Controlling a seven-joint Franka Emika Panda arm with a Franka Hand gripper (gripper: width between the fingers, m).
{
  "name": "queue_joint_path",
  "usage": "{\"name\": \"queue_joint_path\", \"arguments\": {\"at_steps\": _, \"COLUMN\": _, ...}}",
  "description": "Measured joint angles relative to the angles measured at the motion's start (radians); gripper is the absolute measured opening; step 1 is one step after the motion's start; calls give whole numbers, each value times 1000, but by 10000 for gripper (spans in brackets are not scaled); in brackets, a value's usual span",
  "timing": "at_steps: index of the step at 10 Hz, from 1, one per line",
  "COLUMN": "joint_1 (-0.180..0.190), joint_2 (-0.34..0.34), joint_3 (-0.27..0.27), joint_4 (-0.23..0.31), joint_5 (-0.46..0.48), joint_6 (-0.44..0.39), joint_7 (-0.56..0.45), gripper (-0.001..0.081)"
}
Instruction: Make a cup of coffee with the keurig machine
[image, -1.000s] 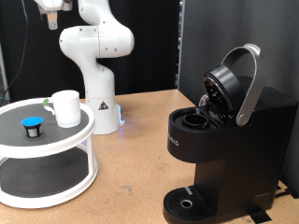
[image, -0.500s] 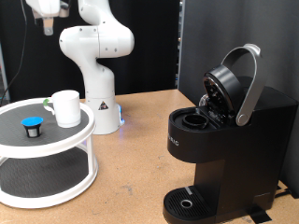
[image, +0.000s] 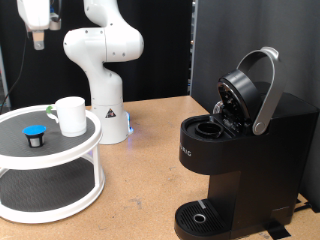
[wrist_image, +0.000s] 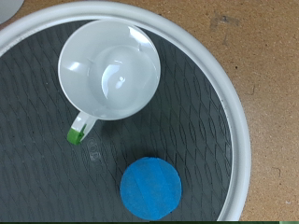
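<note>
The gripper (image: 38, 40) is high in the exterior view's top left corner, well above the white round shelf stand (image: 60, 160) and touching nothing. Its white body shows, with the fingers below it small and light grey against the dark curtain, so I cannot tell if the fingers are apart or together; nothing is seen between them. In the wrist view the fingers do not show at all.

Taking the stand as landmark: on its upper tray, toward the exterior view's left, sits the small dark pod with blue top (image: 35, 134). Just beside it, toward the right, stands the cup (image: 71, 115), upright and empty inside as the wrist view shows (wrist_image: 109, 69). The cup handle (wrist_image: 80, 128) points about toward the pod (wrist_image: 150, 188), and cup and pod are near but apart. Both lie approx. straight below the hand, since the wrist camera looks down on them; the pod seems to me a bit more under the gripper than the cup.

Right of the stand is the robot's white base (image: 100, 70). Well apart, further right, stands the keurig machine (image: 240, 150) with its lid (image: 245, 95) lifted and the pod chamber (image: 210, 128) open, no pod visible inside. The drip tray (image: 205, 218) has no cup on it.
</note>
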Motion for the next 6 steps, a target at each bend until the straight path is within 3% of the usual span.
{"name": "queue_joint_path", "arguments": {"at_steps": 6, "joint_1": -10, "joint_2": 66, "joint_3": -37, "joint_4": 2, "joint_5": 0, "joint_6": 68, "joint_7": 40, "gripper": 805}}
